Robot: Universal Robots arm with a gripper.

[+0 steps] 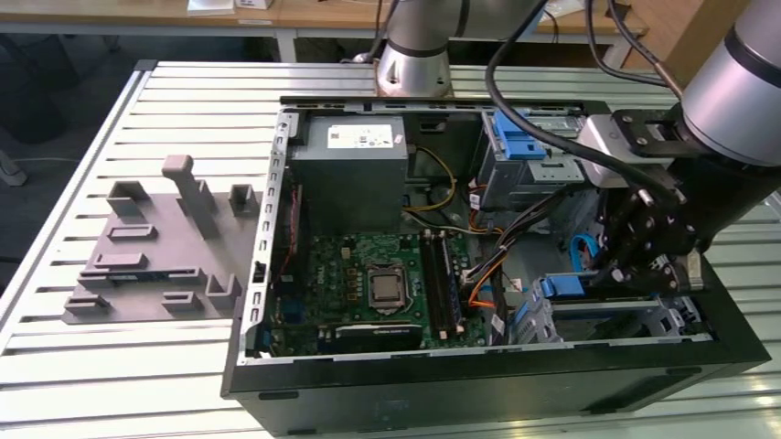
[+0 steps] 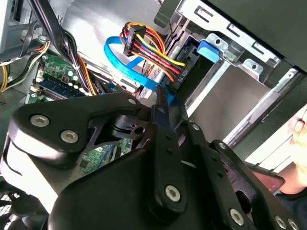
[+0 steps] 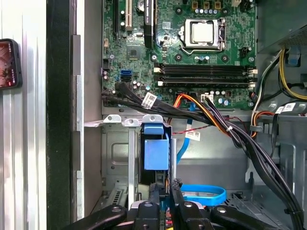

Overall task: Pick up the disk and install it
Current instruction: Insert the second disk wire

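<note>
The disk (image 1: 564,287) stands on edge in the drive bay (image 1: 647,315) at the lower right of the open computer case (image 1: 488,375) in the exterior view. It is well apart from the grey power box (image 1: 354,169) at upper centre and to the right of the green circuit board (image 1: 372,279). What shows of it is its blue carrier (image 3: 156,152), sitting between the bay's metal rails in the first wrist view.

The gripper (image 1: 616,274) reaches down into the bay. In both wrist views its black fingers (image 3: 177,196) are drawn nearly together on a thin blue edge, apparently the carrier's near end, so the grip reads as closed on the disk.

The work appears to be at the install step, with the pick-up done and the disk partly or fully in its slot; how deep it sits cannot be told. Seating it would call for a straight push along the rails, clear of the bundled wires (image 3: 211,115) and the blue flat cable (image 3: 204,194) just beside the fingers.
</note>
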